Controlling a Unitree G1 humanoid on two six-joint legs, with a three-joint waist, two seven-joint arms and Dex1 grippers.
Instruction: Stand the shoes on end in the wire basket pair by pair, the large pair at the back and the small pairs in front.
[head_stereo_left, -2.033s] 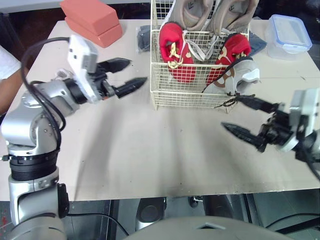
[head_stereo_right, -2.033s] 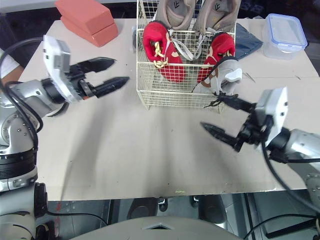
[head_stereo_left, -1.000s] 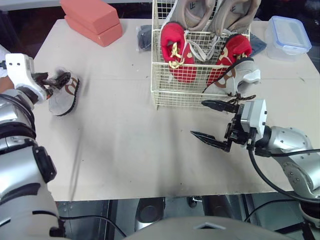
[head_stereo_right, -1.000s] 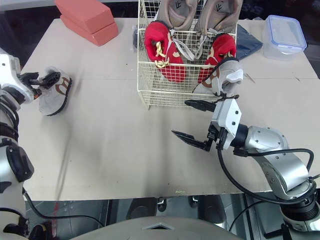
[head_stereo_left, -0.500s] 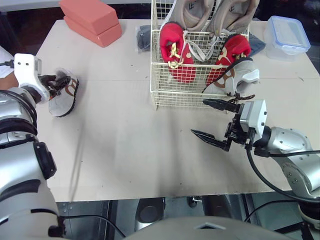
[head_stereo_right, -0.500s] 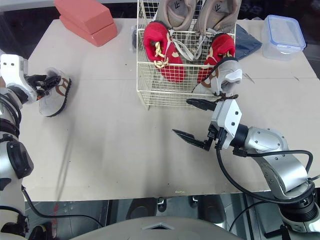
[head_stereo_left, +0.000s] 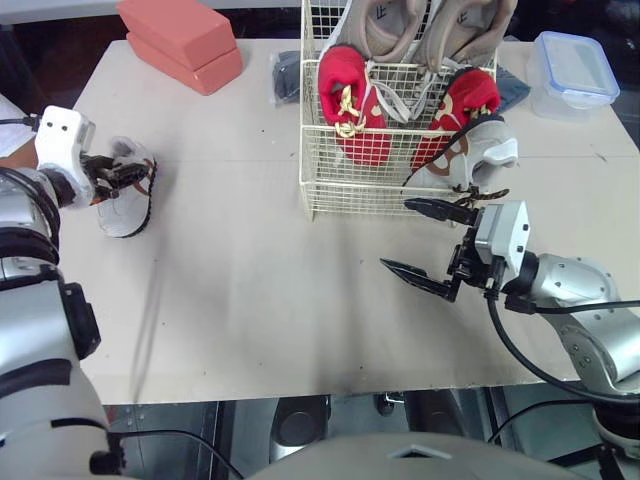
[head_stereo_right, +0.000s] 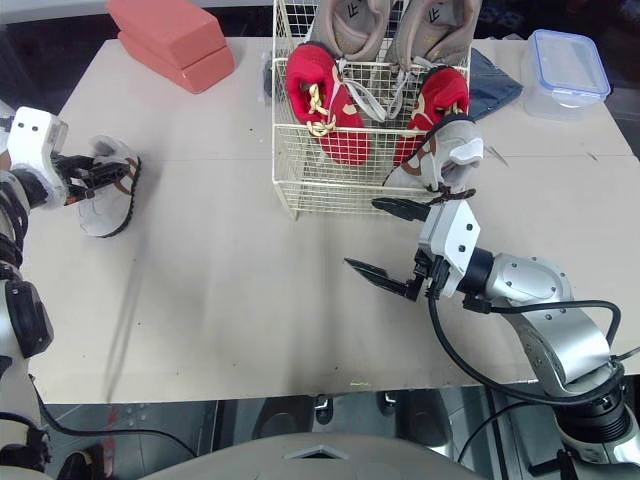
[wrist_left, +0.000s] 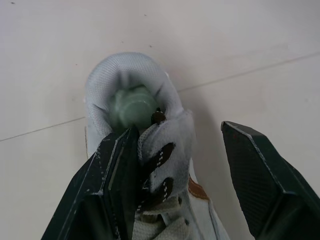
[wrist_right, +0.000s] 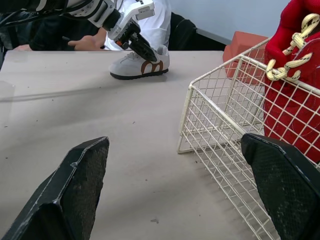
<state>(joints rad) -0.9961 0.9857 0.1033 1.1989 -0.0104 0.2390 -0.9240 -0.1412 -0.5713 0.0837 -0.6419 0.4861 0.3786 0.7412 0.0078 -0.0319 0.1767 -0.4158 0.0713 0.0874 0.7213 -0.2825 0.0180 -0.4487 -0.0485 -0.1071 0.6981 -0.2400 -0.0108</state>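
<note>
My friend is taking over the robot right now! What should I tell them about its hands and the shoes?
Left gripper: open, with one finger over the laces of the loose white shoe on the table's left side, not gripping.
Right gripper: open, holding nothing, above the table in front of the wire basket.
Done: large tan pair stands at the back, red pair in front. The matching white shoe is at the basket's front right corner.
Left: grip the loose white shoe and stand it by its match.
</note>
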